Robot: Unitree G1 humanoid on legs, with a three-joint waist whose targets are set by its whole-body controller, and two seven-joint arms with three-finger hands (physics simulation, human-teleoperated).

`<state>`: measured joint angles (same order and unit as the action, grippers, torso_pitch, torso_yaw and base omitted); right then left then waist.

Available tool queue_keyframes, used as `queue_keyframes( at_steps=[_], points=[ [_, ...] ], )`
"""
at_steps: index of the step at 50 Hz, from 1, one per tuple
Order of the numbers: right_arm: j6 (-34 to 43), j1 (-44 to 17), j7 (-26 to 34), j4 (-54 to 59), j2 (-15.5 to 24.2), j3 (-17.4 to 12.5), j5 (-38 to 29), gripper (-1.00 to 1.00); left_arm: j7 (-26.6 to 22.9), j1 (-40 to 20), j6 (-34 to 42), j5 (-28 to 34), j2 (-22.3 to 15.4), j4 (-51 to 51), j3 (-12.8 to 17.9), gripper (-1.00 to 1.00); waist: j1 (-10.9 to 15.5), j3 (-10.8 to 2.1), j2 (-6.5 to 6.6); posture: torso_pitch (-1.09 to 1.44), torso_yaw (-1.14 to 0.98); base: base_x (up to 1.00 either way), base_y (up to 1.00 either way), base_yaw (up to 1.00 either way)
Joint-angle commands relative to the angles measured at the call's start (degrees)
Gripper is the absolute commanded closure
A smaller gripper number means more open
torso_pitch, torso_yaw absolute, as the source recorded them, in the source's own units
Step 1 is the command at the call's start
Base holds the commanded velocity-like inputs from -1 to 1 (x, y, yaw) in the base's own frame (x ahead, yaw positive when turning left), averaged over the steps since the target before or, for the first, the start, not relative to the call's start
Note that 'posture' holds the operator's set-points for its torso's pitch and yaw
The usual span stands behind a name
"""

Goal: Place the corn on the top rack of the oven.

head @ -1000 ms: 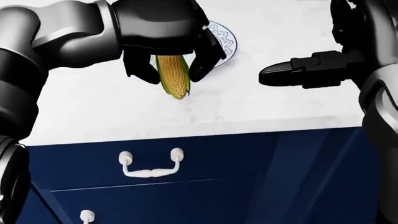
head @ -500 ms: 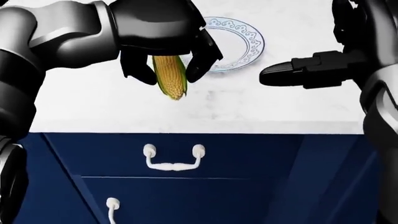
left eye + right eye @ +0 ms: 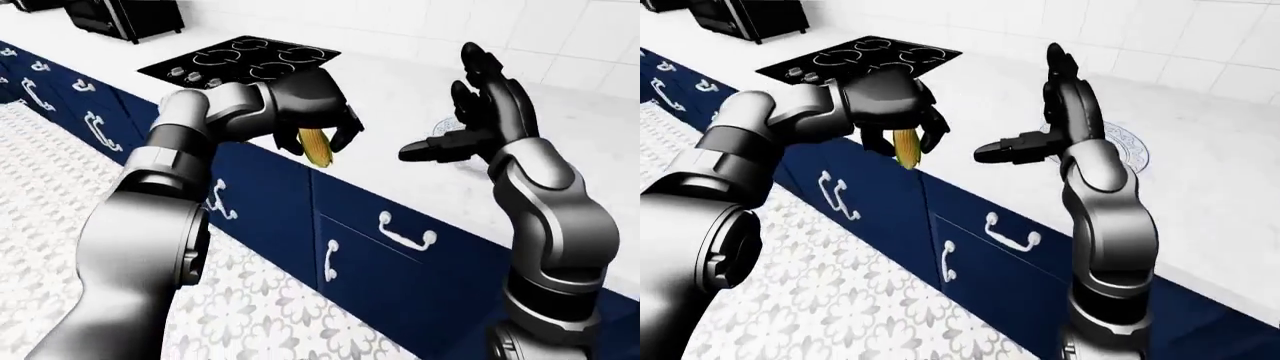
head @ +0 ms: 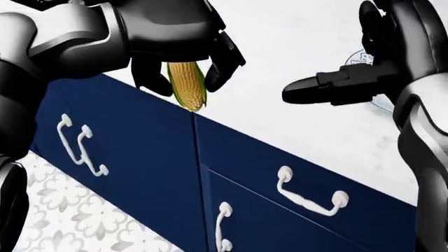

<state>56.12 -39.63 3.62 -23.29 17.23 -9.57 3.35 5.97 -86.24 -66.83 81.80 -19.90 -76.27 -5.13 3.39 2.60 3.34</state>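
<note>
While the left hand grips the corn, these lines tell how the rest of the scene stands.

Left hand (image 4: 183, 50): closed round the upper part of the corn, black fingers (image 4: 222, 60) on either side of the cob; the arm comes in from the left of the head view.

Corn (image 4: 187, 86): yellow cob hanging tip-down out of the left hand, in the air over the edge where the white counter meets the blue cabinets, touching neither as far as the views show.

Right hand (image 4: 364, 68): open and holding nothing; its fingers (image 3: 488, 94) stand upward and spread, with one finger pointing sideways toward the corn, well apart from it.

Counter (image 4: 294, 47): white, marbled top running diagonally across the head view.

Plate (image 3: 1122, 146): white with a blue patterned rim, lying on the counter just behind the right hand, partly hidden by it.

Cooktop (image 3: 240, 61): flat black panel with ring burners and knobs, set into the counter up and to the left of the left hand in the left-eye view.

Cabinets (image 4: 147, 142): dark blue fronts below the counter with white handles (image 4: 308, 197), both drawers and doors.

Floor (image 3: 840, 300): pale tiles with a grey flower pattern, at the bottom left.

Dark appliance (image 3: 125, 15): at the top left on the counter; too cropped to tell what it is.
</note>
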Motion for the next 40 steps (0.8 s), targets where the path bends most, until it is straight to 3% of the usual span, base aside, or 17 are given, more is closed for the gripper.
queue_keyframes(
  at_steps=[1,8,10,11,12,13,14,16,21,26,27,28,29,30,32,36,40],
  points=[
    [-1.8,-1.9,-0.4,-1.8,1.0,-1.4,-0.5,-1.00,1.1,-3.1,0.3,-2.0,0.2,2.6,1.0,0.73,-0.6,-2.14,-0.38,0.00,0.00,0.00,0.00,1.00],
    [-2.0,-1.5,0.0,-1.8,0.9,-1.1,-0.7,-1.00,0.9,-2.9,0.5,-2.2,0.0,2.4,1.1,0.71,-1.7,-0.42,-5.16,0.00,0.00,0.00,0.00,1.00],
    [-1.5,-1.8,0.1,-2.0,0.9,-1.2,-0.7,-1.00,1.4,-2.6,0.6,-1.9,-0.1,2.5,0.9,0.71,-1.6,-0.68,-7.53,0.00,0.00,0.00,0.00,1.00],
    [-1.8,-1.7,0.1,-1.9,0.9,-1.2,-0.7,-1.00,1.1,-2.7,0.6,-2.0,-0.1,2.4,0.9,0.71,-1.9,-1.52,-9.81,0.00,0.00,0.00,0.00,1.00],
    [-1.8,-1.5,0.2,-2.0,0.9,-1.3,-0.7,-1.00,1.2,-2.7,0.7,-2.0,0.0,2.4,0.9,0.71,-1.3,-2.47,-9.42,0.00,0.00,0.00,0.00,1.00],
    [-1.7,-1.5,0.2,-2.1,0.9,-1.3,-0.7,-1.00,1.4,-2.5,0.7,-1.9,0.1,2.5,0.8,0.71,-2.0,-0.89,-8.57,0.00,0.00,0.00,0.00,1.00],
    [-1.7,-1.5,0.2,-2.2,0.9,-1.3,-0.8,-1.00,1.6,-2.2,0.8,-1.8,0.2,2.5,0.8,0.71,-1.5,-0.70,-8.74,0.00,0.00,0.00,0.00,1.00],
    [-1.8,-1.3,0.3,-2.2,0.8,-1.3,-0.8,-1.00,1.9,-1.9,0.9,-1.6,0.2,2.4,0.6,0.72,-1.3,-1.64,-7.92,0.00,0.00,0.00,0.00,1.00],
    [-1.2,-1.6,0.3,-2.7,0.9,-1.4,-0.8,-1.00,1.4,-2.1,0.8,-1.8,0.2,2.4,0.8,0.72,-1.6,-1.21,-4.79,0.00,0.00,0.00,0.00,1.00],
    [-0.7,-2.1,0.3,-2.7,1.0,-1.4,-0.8,-1.00,1.2,-2.3,0.8,-2.0,0.3,2.4,0.9,0.72,-2.0,-1.36,-0.51,0.00,0.00,0.00,0.00,1.00],
    [-0.9,-2.0,0.3,-2.6,1.0,-1.4,-0.8,-1.00,1.3,-2.2,0.8,-1.9,0.3,2.4,0.8,0.73,-2.0,-1.81,1.08,0.00,0.00,0.00,0.00,1.00],
    [-0.9,-2.0,0.3,-2.6,1.0,-1.5,-0.8,-1.00,1.2,-2.3,0.8,-2.0,0.3,2.4,0.9,0.73,-1.8,-3.38,2.73,0.00,0.00,0.00,0.00,1.00],
    [-1.0,-1.9,0.4,-2.5,1.0,-1.5,-0.8,-1.00,1.2,-2.3,0.8,-1.9,0.2,2.4,0.9,0.73,-1.5,-1.50,0.83,0.00,0.00,0.00,0.00,1.00],
    [-1.0,-1.9,0.4,-2.6,1.0,-1.5,-0.8,-1.00,1.1,-2.4,0.8,-2.0,0.2,2.3,0.9,0.73,-1.3,-1.59,0.83,0.00,0.00,0.00,0.00,1.00],
    [-0.9,-2.0,0.3,-2.6,1.0,-1.5,-0.8,-1.00,1.2,-2.4,0.8,-2.0,0.2,2.4,0.9,0.73,-0.7,-2.16,-0.75,0.00,0.00,0.00,0.00,1.00],
    [-1.2,-1.7,0.4,-2.5,1.0,-1.4,-0.8,-1.00,1.6,-2.2,0.8,-1.7,0.2,2.4,0.6,0.73,-1.1,-0.68,-3.37,0.00,0.00,0.00,0.00,1.00],
    [-1.0,-1.7,0.4,-2.7,0.9,-1.4,-0.8,-1.00,1.5,-2.1,0.8,-1.6,0.3,2.4,0.7,0.73,-1.7,-0.42,-6.25,0.00,0.00,0.00,0.00,1.00]
  ],
)
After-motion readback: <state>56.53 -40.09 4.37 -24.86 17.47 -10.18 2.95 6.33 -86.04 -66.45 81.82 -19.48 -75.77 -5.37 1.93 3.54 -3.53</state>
